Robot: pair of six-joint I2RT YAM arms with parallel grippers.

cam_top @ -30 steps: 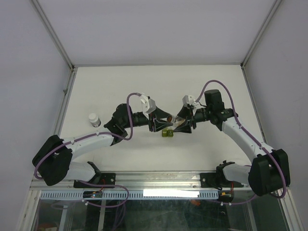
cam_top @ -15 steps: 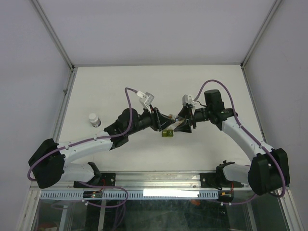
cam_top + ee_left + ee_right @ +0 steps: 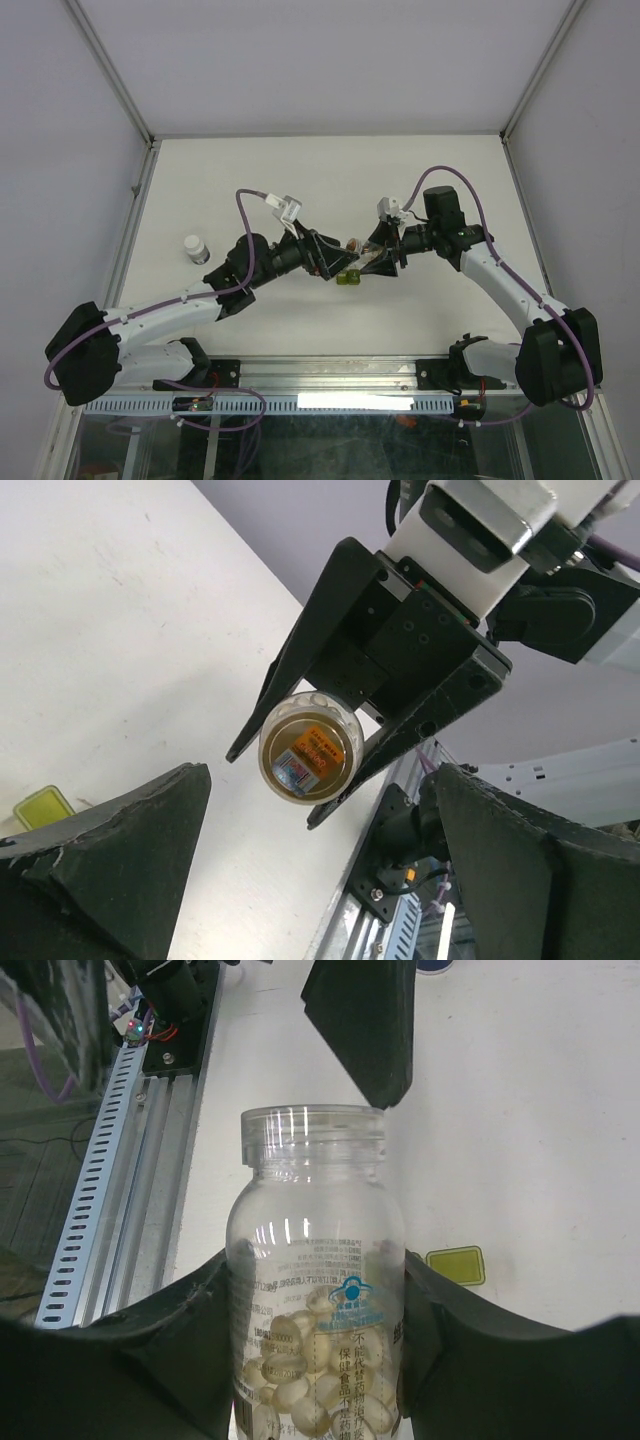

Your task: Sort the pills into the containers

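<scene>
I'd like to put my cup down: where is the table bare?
Bare: the far table behind the arms, and the strip between green box and front rail. Crowded: mid-table, where left pincer faces right pincer holding the bottle.

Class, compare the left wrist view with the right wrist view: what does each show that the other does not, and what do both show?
Left wrist only: the bottle end-on, neck towards the camera, with the right gripper seen from the front, clamping it. Right wrist only: the bottle side-on, with single pills heaped inside. Both: the bottle, the green box and the white table.
</scene>
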